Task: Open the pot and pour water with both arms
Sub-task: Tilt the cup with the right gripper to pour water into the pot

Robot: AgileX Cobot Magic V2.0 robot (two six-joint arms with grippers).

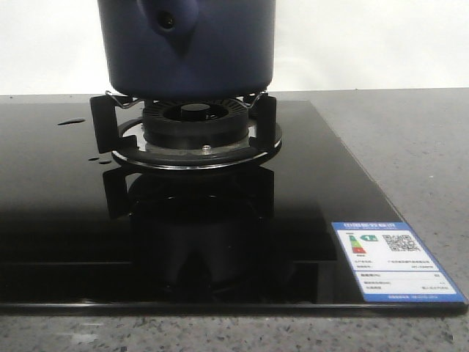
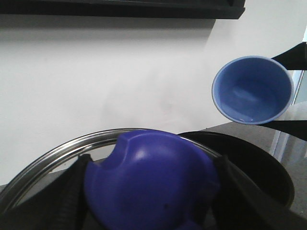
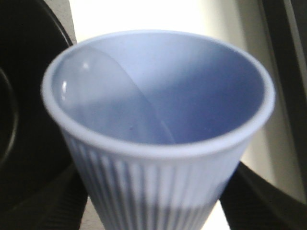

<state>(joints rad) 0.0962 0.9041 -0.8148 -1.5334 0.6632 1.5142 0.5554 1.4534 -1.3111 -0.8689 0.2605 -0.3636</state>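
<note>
Two grippers at work, each closed on one item.

Left gripper [image 2: 151, 201]: its dark fingers [image 2: 72, 196] flank the deep blue knob [image 2: 151, 184] of the pot lid [image 2: 57, 153] and are clamped on it. The lid's steel rim arcs behind the knob. A black round opening shows beyond and beside the lid, probably the mouth of the pot; if so, the lid is held off and to one side to leave the way clear for pouring.

Right gripper [image 3: 153, 211]: closed around the lower wall of a pale blue ribbed cup [image 3: 158, 143], dark fingers [image 3: 43, 201] on either side. The cup is tipped toward the wrist camera, and a clear sheet of water [image 3: 105, 103] lies against one inner wall. In the left wrist view the same cup shows mouth-on, carried high and well apart from the lid; this reads as a tilt begun ahead of the pour, with no stream yet visible.

Pot [image 1: 187, 48]: dark navy, straight-sided, handle mount [image 1: 168, 22] facing the front camera. It stands on the black pan supports [image 1: 102, 121] over the burner [image 1: 194, 117] of a black glass hob [image 1: 66, 220], toward the rear of the hob. Its top is cut off in the front view, so lid clearance cannot be confirmed there.

Also present: energy label [image 1: 396, 260] on the hob's near corner; grey speckled countertop [image 1: 410, 139]; a few droplets [image 1: 73, 121] on the glass.
</note>
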